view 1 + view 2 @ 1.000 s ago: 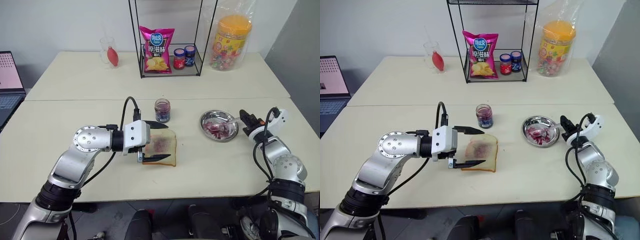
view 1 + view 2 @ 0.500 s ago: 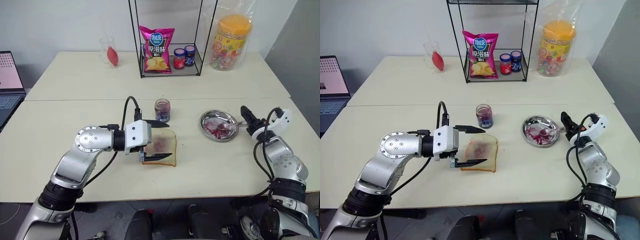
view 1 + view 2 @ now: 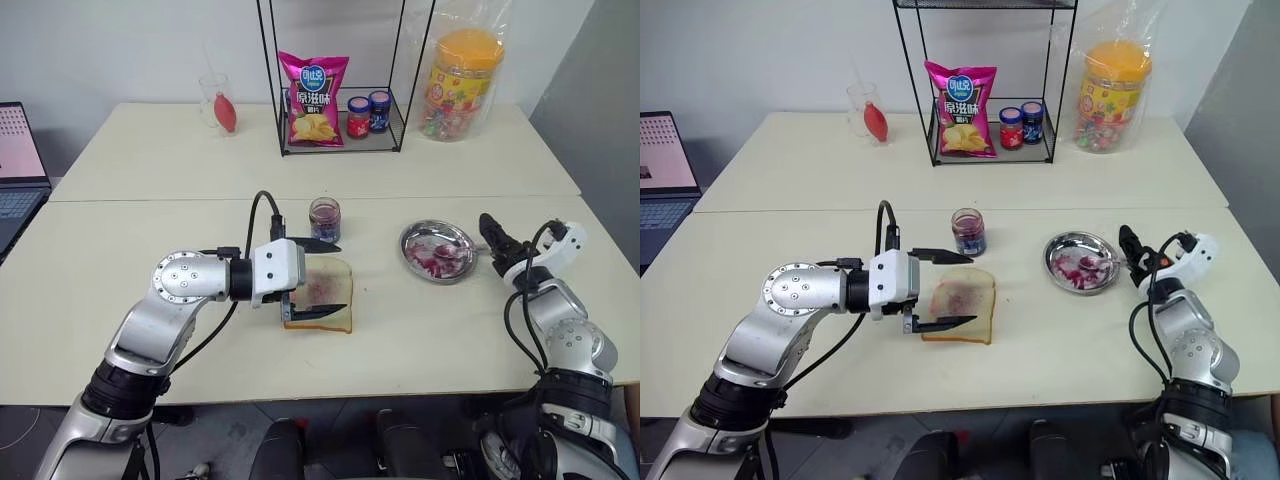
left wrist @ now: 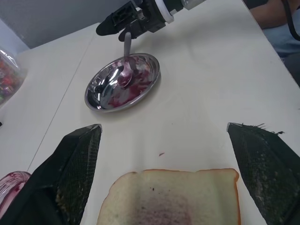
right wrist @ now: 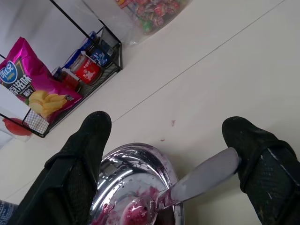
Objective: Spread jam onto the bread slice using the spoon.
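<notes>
While the bread slice lies flat on the bench, things stand so:
Left claw: wide open, one finger either side of the slice, gripping nothing.
Jam: smeared at the slice's middle.
Spoon: bowl in the steel dish, handle over the rim.
Right claw: spread open; one finger seems to touch the handle.
Jam jar: just behind the slice.

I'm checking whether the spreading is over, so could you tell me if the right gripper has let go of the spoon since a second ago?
Yes. The right gripper now stands open, with the spoon resting in the steel dish, handle over its rim.
</notes>
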Controlling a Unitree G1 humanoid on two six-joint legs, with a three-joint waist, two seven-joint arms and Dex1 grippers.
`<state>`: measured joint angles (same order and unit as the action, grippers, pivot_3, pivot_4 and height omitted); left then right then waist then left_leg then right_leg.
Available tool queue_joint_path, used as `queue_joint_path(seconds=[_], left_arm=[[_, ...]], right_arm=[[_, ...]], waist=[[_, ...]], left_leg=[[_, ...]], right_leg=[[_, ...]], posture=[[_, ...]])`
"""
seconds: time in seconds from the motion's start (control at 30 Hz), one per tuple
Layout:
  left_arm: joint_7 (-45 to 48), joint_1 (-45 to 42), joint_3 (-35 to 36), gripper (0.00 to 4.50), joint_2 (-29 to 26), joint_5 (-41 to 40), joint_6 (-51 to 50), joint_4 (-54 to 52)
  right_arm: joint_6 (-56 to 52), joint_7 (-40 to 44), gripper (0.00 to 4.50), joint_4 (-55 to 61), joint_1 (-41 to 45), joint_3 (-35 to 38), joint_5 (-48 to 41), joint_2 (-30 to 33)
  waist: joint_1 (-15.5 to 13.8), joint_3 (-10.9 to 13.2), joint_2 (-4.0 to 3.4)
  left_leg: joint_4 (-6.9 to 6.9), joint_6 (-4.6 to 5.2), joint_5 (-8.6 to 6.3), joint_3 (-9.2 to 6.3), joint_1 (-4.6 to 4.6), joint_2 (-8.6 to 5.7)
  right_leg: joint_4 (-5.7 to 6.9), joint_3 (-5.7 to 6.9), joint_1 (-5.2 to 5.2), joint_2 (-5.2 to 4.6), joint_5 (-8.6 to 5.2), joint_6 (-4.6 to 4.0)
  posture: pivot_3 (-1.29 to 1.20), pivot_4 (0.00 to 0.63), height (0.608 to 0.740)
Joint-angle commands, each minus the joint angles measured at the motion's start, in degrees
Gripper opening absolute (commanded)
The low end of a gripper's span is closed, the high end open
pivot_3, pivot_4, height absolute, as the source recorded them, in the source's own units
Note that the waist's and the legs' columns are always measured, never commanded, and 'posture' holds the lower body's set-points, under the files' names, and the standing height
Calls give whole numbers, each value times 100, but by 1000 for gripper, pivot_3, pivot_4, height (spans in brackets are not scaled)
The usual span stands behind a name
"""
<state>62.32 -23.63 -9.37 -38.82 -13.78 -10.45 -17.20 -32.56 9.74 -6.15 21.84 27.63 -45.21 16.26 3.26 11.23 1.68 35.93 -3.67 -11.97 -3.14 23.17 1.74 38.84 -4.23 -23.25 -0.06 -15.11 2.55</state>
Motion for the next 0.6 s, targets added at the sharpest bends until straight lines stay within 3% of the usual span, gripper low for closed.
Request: queue_joint_path(seconds=[0.03, 0.6], left_arm=[[-31, -81, -27, 4500, 35, 23, 104, -77], [-24, -85, -44, 4500, 84, 58, 132, -61]], right_arm=[[114, 64, 4189, 253, 150, 22, -25, 47], [515, 85, 4189, 233, 336, 82, 24, -57]], waist=[[0, 0, 0], [0, 1, -2]], left_leg=[[0, 0, 0, 0, 0, 0], [0, 0, 0, 0, 0, 0]], right_leg=[[0, 0, 0, 0, 0, 0], [-1, 0, 0, 0, 0, 0]], posture=[[0, 150, 740], [0, 150, 740]])
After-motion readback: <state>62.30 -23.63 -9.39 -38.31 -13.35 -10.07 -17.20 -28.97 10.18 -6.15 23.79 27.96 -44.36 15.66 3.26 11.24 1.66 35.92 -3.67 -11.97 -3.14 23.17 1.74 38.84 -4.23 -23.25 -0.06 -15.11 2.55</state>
